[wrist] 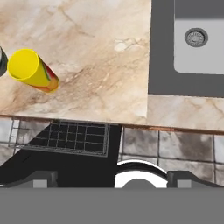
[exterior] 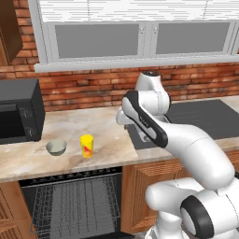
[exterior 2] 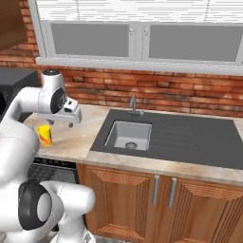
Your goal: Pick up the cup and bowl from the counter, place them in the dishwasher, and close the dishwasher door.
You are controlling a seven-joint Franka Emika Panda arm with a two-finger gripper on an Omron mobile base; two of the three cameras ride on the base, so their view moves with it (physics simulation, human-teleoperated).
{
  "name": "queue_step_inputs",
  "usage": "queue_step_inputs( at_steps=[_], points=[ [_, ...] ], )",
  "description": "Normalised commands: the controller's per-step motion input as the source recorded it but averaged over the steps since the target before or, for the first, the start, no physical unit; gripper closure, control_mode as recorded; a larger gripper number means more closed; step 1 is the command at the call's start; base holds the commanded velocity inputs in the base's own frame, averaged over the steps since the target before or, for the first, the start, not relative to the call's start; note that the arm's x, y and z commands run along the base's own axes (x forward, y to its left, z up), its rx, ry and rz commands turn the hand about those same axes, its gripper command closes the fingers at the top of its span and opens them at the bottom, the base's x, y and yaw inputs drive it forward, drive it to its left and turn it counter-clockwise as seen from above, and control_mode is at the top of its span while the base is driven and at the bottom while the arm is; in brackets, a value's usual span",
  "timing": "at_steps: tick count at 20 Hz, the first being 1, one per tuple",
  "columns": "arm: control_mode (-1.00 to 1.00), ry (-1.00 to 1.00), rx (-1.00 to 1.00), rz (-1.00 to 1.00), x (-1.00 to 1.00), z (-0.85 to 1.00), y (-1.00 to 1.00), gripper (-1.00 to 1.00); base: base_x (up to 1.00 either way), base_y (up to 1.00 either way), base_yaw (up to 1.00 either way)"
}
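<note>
The yellow cup [exterior: 87, 145] with a red-orange mark stands upright on the beige counter [exterior: 107, 135], near its front edge. To its left sits the pale grey-green bowl [exterior: 56, 147]. Below them the black dishwasher [exterior: 74, 200] stands open, with its grey wire rack [wrist: 70, 138] showing and its door [wrist: 78, 168] folded down. My gripper [exterior 2: 60, 124] hovers open above the counter, to the right of the cup [exterior 2: 45, 135], with nothing between its fingers. In the hand view the cup [wrist: 33, 71] lies at the left and a sliver of the bowl [wrist: 2, 61] shows at the edge.
A black microwave [exterior: 18, 112] stands on the counter at the far left. A dark grey sink [exterior 2: 128, 134] with a faucet [exterior 2: 133, 104] and drainboard lies to the right. Wooden cabinets [exterior 2: 142, 199] flank the dishwasher, and a brick wall with a window runs behind.
</note>
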Motion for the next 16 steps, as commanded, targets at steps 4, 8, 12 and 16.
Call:
queue_step_inputs(
  at_steps=[4,8,12,16],
  points=[
    [-1.00,0.00,0.00,0.00,0.11,-0.18,0.34,-1.00,0.00,0.00,0.00],
    [-1.00,0.00,0.00,0.00,0.16,-0.16,0.26,-1.00,0.00,0.00,0.00],
    [-1.00,0.00,0.00,0.00,0.12,-0.14,0.30,-1.00,0.00,0.00,0.00],
    [-1.00,0.00,0.00,0.00,0.13,-0.17,0.30,-1.00,0.00,0.00,0.00]
  ],
)
